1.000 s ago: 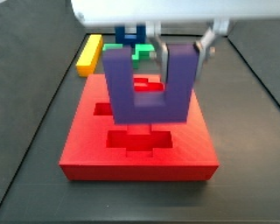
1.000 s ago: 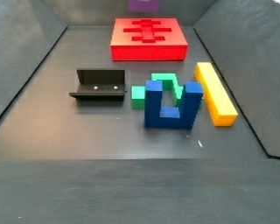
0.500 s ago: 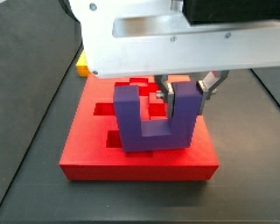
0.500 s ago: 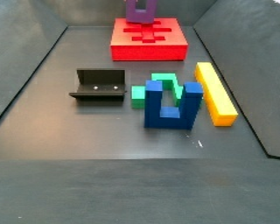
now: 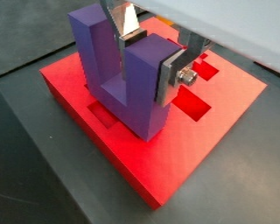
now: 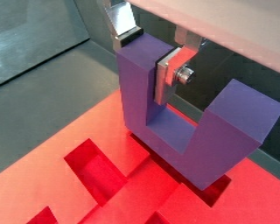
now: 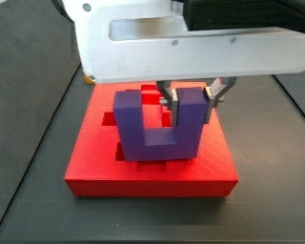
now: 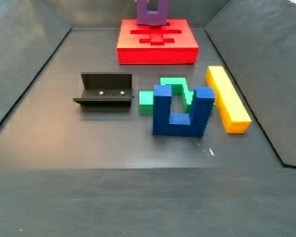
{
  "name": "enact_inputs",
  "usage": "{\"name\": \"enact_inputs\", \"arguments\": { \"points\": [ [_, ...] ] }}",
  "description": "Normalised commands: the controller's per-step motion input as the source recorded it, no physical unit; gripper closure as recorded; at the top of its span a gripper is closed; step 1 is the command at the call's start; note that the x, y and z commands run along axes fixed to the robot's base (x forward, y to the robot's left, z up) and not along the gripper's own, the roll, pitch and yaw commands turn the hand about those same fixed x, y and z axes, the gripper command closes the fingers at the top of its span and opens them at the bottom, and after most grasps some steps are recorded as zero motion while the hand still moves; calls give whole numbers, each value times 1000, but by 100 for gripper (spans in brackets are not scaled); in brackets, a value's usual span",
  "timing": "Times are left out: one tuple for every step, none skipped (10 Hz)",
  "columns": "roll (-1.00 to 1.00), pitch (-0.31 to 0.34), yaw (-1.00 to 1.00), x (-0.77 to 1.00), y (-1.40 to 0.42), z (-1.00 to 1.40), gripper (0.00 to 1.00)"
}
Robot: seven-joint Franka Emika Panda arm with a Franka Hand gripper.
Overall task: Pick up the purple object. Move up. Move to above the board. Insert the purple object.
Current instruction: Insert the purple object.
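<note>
The purple object (image 7: pixel 152 133) is a U-shaped block and stands upright with its prongs up. My gripper (image 7: pixel 193 97) is shut on one prong, and the silver fingers (image 5: pixel 174 72) clamp it from both sides in both wrist views (image 6: pixel 149 52). The block's base is low on the red board (image 7: pixel 149 176), at one of the cut-outs (image 6: pixel 101 171). I cannot tell how deep it sits. In a side view the block (image 8: pixel 151 11) stands on the board (image 8: pixel 159 44) at the far end of the floor.
A blue two-pronged piece (image 8: pixel 184 113), a green block (image 8: pixel 166 93) and a long yellow bar (image 8: pixel 228 97) lie together mid-floor. The dark fixture (image 8: pixel 104 91) stands beside them. Dark walls (image 8: pixel 27 83) slope up on both sides.
My gripper has moved down with the purple object. The block's base has gone from above the board to the level of its top.
</note>
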Motion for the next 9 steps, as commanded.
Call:
{"name": "enact_inputs", "arguments": {
  "points": [
    [136, 0, -60, -109, 0, -103, 100],
    [177, 9, -26, -31, 0, -106, 100],
    [143, 4, 0, -29, 26, -117, 100],
    [99, 0, 0, 0, 0, -123, 100],
    [81, 0, 0, 0, 0, -194, 100],
    [73, 0, 0, 0, -89, -303, 100],
    [43, -14, 0, 0, -143, -397, 100],
    [4, -37, 0, 143, -63, -480, 100],
    [60, 0, 0, 423, -69, -617, 100]
  ]
}}
